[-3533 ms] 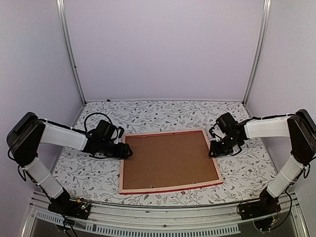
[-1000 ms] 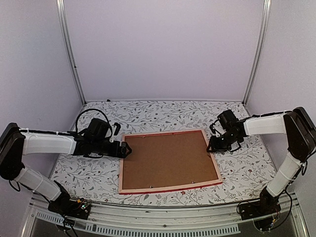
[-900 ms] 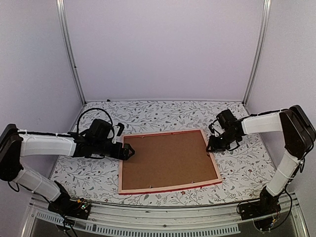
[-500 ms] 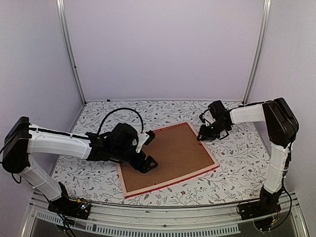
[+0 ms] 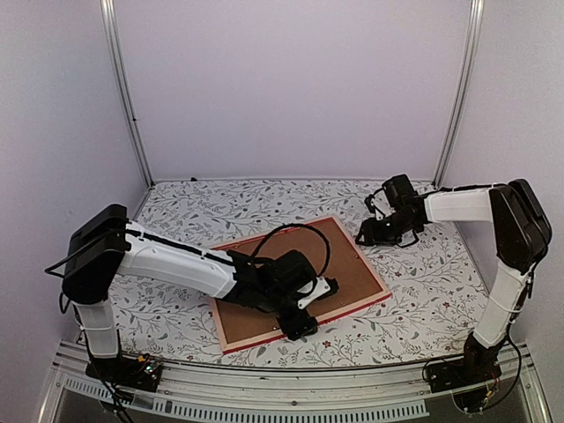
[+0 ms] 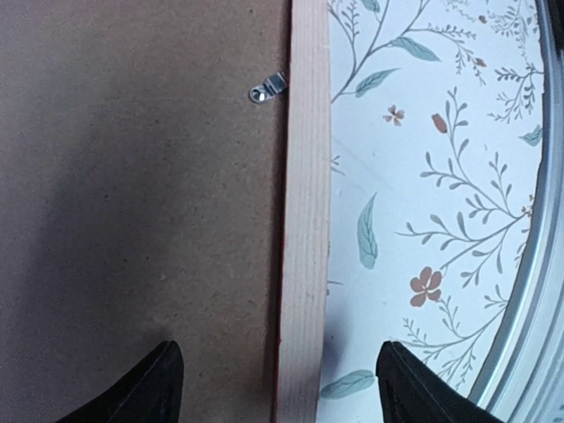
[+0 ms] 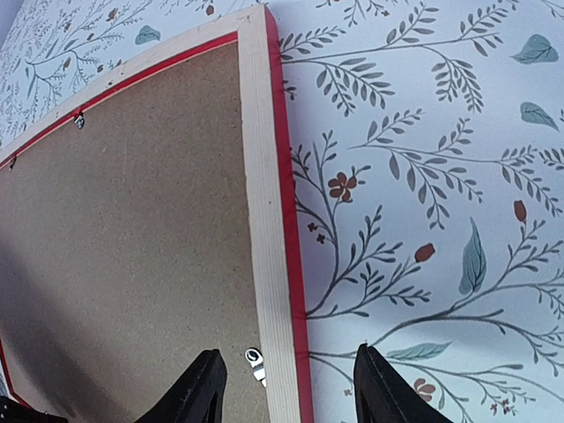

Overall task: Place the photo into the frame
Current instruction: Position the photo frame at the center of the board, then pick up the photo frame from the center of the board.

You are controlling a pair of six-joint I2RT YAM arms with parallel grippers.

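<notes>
The frame (image 5: 368, 262) lies face down and skewed on the floral cloth, its brown backing board (image 5: 335, 256) facing up. The photo is hidden. My left gripper (image 5: 300, 324) is low over the near edge and open. In the left wrist view its fingers (image 6: 150, 388) straddle the pale wood rail (image 6: 304, 220) without touching it, with a metal clip (image 6: 269, 88) further along. My right gripper (image 5: 368, 236) is at the far right corner, open. Its fingers (image 7: 198, 392) stand either side of the wood-and-red edge (image 7: 260, 176), beside a clip (image 7: 256, 366).
The table's metal front rail (image 6: 538, 264) runs close beside the left gripper. Pale enclosure walls with upright metal posts (image 5: 123, 88) surround the table. Floral cloth (image 5: 264, 203) lies bare behind the frame.
The frame has turned from square to skewed. My left arm swung from its left side to its near edge, and its jaws stayed about as wide. My right gripper moved toward the far right corner.
</notes>
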